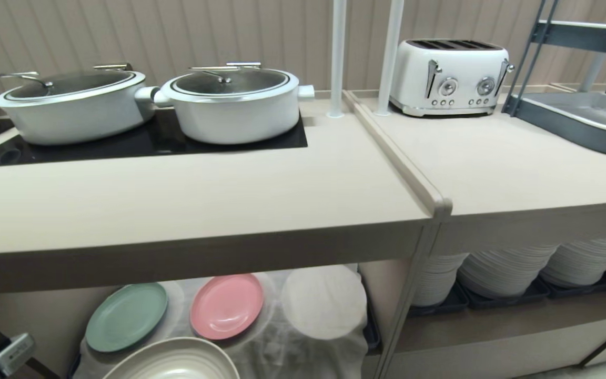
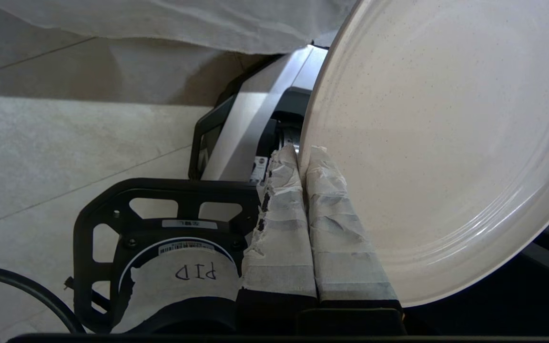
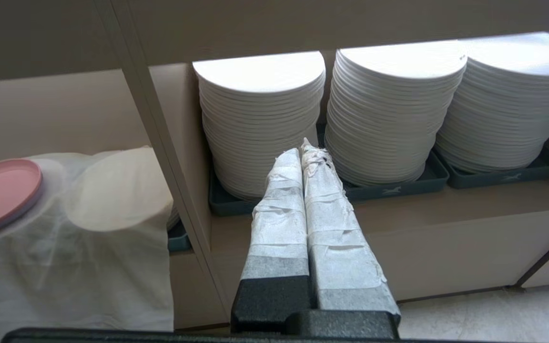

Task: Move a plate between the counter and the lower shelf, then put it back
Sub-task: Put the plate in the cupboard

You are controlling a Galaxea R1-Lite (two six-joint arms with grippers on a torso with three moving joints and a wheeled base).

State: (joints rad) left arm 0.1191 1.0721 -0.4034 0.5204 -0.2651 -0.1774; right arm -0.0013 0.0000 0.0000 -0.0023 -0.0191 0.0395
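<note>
Gripping plate (image 2: 446, 143) by rim, left hand (image 2: 303, 157) is held low before shelf (image 1: 282, 342); plate seen below table (image 1: 177, 200) edge. Right hand (image 3: 303, 152) pressed closed, empty, before white stacks (image 3: 379, 114).

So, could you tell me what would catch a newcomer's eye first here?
Probably the cream plate, pinched at its rim by the left gripper low in front of the lower shelf. Next, two white lidded pots on the counter, and the tall white plate stacks in the neighbouring recess.
</note>
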